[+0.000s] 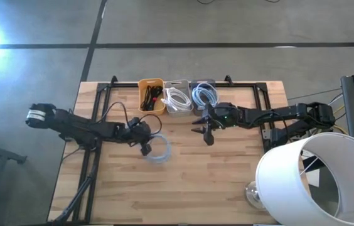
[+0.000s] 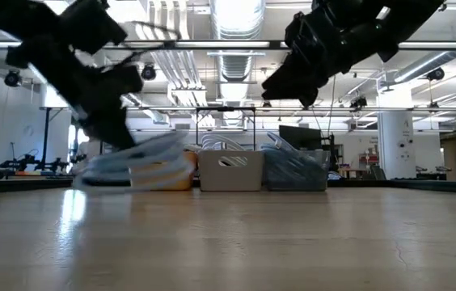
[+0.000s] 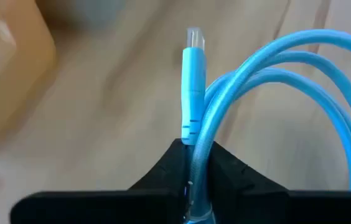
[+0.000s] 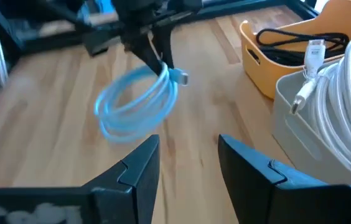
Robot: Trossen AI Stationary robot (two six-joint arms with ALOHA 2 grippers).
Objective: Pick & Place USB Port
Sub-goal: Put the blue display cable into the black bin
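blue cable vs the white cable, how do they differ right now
The blue cable hangs coiled from the left hand, which is shut on it near its plug; the white cable lies in the grey bin. The blue one is over bare table, the white one is among the bins. Both are coiled.

Three bins [image 1: 177, 85] (orange, white, grey); two blue cable coils [image 1: 158, 149]; two grippers [image 1: 144, 143].

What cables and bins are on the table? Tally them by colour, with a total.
Blue cables: 2, one held, one in the grey bin
White cables: 1
Black cables: 1
Bins: 3, yellow, white, grey
Total: 7
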